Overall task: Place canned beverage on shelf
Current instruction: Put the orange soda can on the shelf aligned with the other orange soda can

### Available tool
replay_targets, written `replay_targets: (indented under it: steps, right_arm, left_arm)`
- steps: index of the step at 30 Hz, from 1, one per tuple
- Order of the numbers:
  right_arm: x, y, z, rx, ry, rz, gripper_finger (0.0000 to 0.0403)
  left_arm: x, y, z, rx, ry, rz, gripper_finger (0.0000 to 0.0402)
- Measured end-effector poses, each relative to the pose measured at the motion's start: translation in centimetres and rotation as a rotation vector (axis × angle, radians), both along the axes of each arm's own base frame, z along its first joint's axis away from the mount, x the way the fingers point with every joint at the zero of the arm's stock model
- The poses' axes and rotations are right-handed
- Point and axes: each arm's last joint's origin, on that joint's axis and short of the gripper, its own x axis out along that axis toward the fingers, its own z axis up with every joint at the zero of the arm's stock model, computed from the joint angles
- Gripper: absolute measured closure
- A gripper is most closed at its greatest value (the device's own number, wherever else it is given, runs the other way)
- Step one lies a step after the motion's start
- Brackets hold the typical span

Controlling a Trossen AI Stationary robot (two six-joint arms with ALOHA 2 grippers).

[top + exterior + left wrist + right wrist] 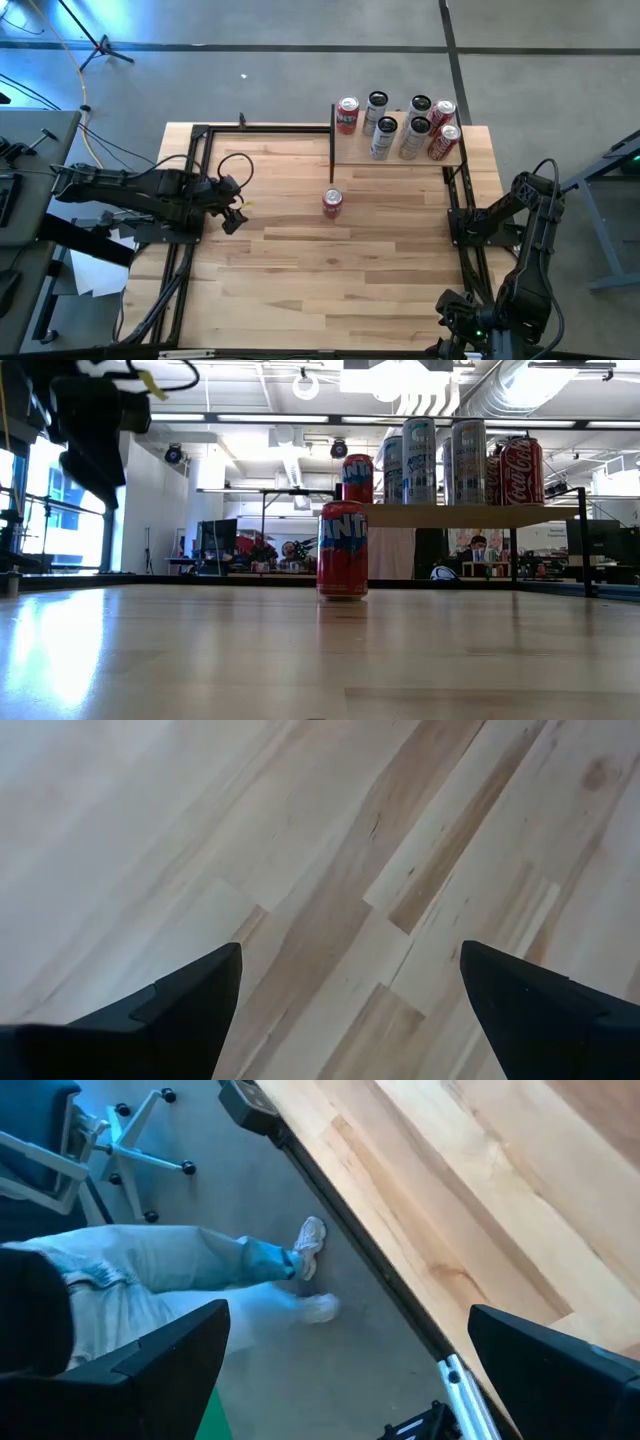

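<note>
1. The left gripper point(237, 212) hangs above the left part of the table with its two dark fingers point(190, 1005) spread wide and nothing between them; only bare striped boards show under them in the left wrist view.
2. The right gripper point(345, 1370) sits folded back at the near right corner of the table, its fingers also wide apart and empty, looking past the table's edge at the grey floor.
3. Beyond that edge, a person's leg in pale blue jeans point(150, 1265) and a white shoe point(310, 1238) rest on the floor, near the star base of an office chair point(130, 1140).
4. A red soft-drink can with blue lettering point(332, 202) stands upright on the light striped wooden tabletop point(330, 280), near its middle, just in front of the shelf and well apart from both grippers.
5. The shelf point(350, 152), a small light-wood board on thin black posts, stands at the far right of the table.
6. On it, a second red can point(346, 116) stands at the left end, four tall silver cans point(383, 137) in the middle, and red cola cans point(444, 141) at the right end.
7. In the low view, the shelf board sits raised above the tabletop, its cans upright.
</note>
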Motion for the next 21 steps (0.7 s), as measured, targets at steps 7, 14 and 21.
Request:
replay_targets:
  steps: [7, 14, 21]
  right_arm:
    - [-0.1, -0.1, -0.1, -0.002, 0.028, 0.012, 0.0004]
    - [0.2, -0.6, -0.2, -0.048, 0.040, 0.004, 0.0004]
    - [1.2, -1.1, 0.0, -0.009, -0.122, -0.271, 0.0004]
  left_arm:
    - [0.4, -0.1, -2.6, -0.022, -0.105, -0.010, 0.0051]
    - [0.8, -0.1, -3.3, -0.038, -0.163, 0.007, 0.0051]
    - [0.8, -0.1, -3.3, -0.038, -0.163, 0.006, 0.0051]
